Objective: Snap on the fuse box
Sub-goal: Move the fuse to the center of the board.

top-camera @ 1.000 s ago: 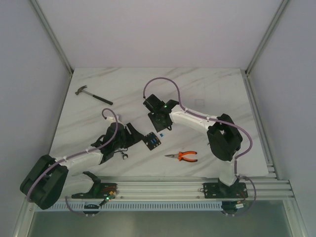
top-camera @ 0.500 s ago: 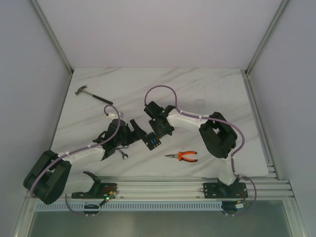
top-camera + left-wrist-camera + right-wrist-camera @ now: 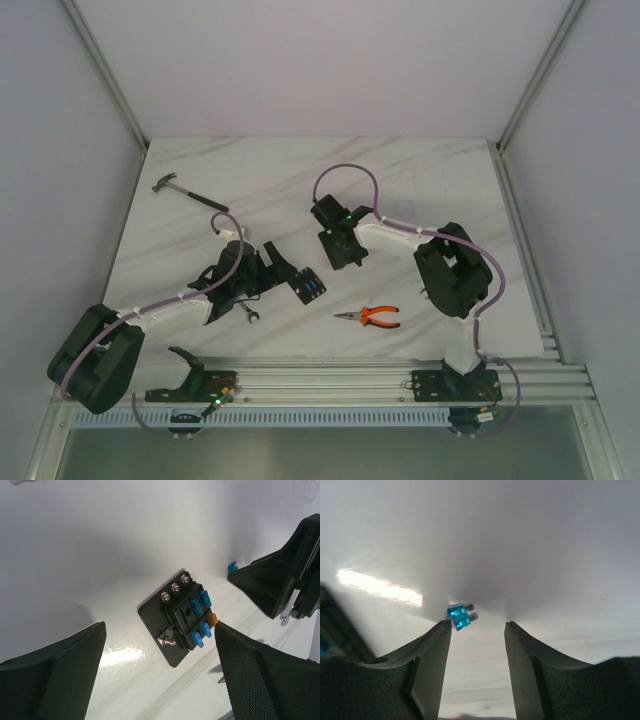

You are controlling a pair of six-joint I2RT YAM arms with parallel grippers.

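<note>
**Fuse box flat on the table, snapping-in looks far from finished**

Your left gripper (image 3: 161,630) is spread wide and holds nothing. The fuse box (image 3: 181,622) lies flat on the white table (image 3: 100,540) right at its mouth, between the two fingertips, in the centre of the left wrist view. The finger at lower right looks to be touching an orange fuse (image 3: 211,618) at the box's edge. The other finger is clear of the box. Several blue fuses sit in the slots on its face, with three screw heads along the upper side.

Now your right gripper (image 3: 477,627): jaws partly apart, nothing between them. A loose blue fuse (image 3: 460,616) lies on the table just off the tip of the finger at the left of that view, beside it and not gripped. From overhead, this gripper hangs just up and right of the box, close but apart.

My read of the score: the box is in place and partly filled. That loose blue fuse is not in a slot, though. The orange one looks perched at the edge rather than pushed home, but that is hard to tell. So the pick, the line-up and the press are yet to be done. The pliers (image 3: 368,317) at lower right and the hammer (image 3: 188,193) at upper left lie well away.
</note>
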